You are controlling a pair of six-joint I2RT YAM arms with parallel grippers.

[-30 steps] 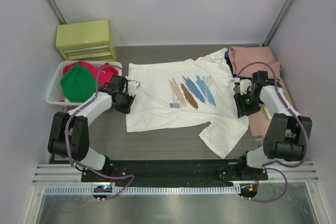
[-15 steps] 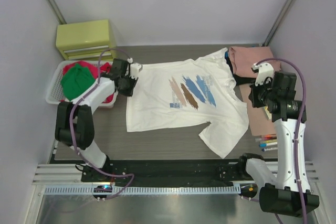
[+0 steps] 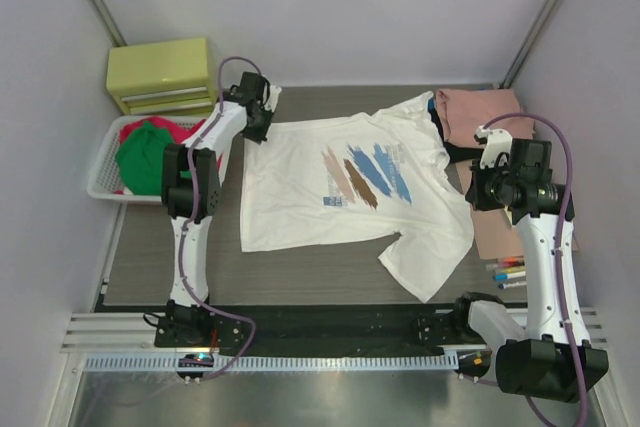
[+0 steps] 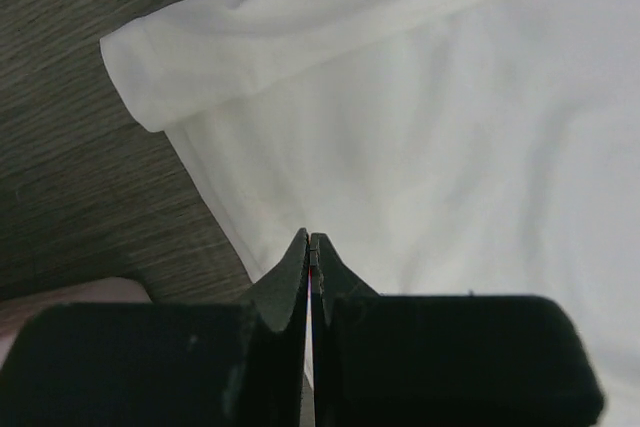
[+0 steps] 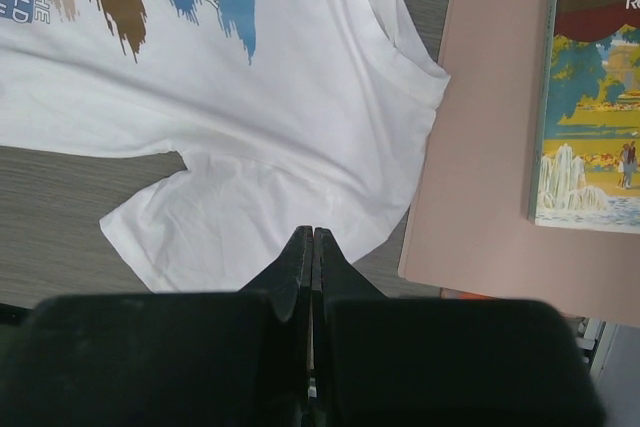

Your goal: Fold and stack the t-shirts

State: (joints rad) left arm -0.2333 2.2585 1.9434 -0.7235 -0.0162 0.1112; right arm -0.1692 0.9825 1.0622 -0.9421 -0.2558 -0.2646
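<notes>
The left gripper (image 4: 309, 239), jaws pressed together and empty, hangs over the 10 o'clock hem corner of the white t-shirt (image 3: 330, 197); the right gripper (image 5: 312, 235), likewise closed on nothing, hovers at 3 o'clock.

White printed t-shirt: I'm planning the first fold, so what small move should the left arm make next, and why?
Probably open the left gripper and lower it onto the corner of the white t-shirt beside it. The shirt lies spread flat, print up, not yet folded. Both the left gripper and the right gripper are shut, seemingly on nothing.
</notes>
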